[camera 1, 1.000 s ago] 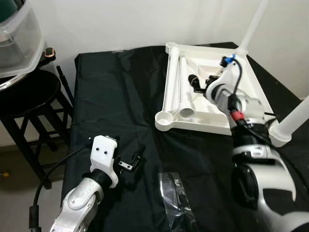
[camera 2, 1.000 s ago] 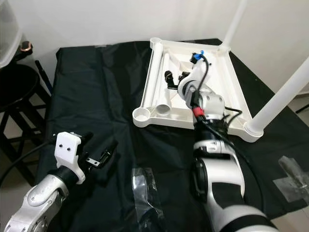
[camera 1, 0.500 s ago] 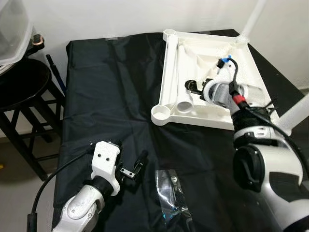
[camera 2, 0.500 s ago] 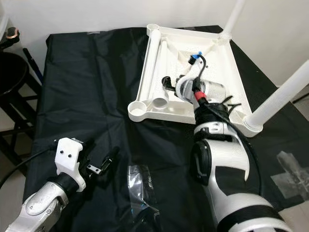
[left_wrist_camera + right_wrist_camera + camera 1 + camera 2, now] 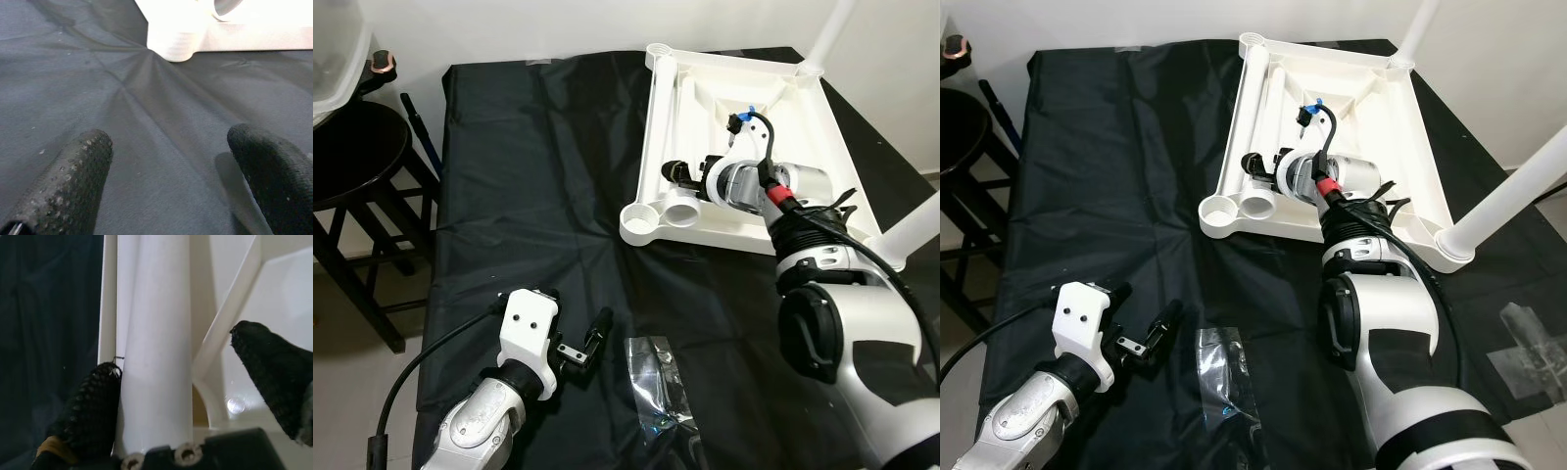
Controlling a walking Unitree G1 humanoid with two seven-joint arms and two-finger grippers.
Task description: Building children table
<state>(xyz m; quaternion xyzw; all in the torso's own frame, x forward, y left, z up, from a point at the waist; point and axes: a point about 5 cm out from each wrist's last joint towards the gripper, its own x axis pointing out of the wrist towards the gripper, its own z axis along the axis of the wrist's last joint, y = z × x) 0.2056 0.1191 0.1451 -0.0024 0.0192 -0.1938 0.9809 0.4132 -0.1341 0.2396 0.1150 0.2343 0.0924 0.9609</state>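
One black cloth covering the surface, white wall, dark stool.

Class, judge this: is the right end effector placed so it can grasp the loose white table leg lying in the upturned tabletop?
Probably yes: the right end effector is open around the loose table leg, nothing between them.

The left end effector hovers low with fingers spread, while the right end effector reaches forward, fingers parted.

Black stool; clear plastic bag
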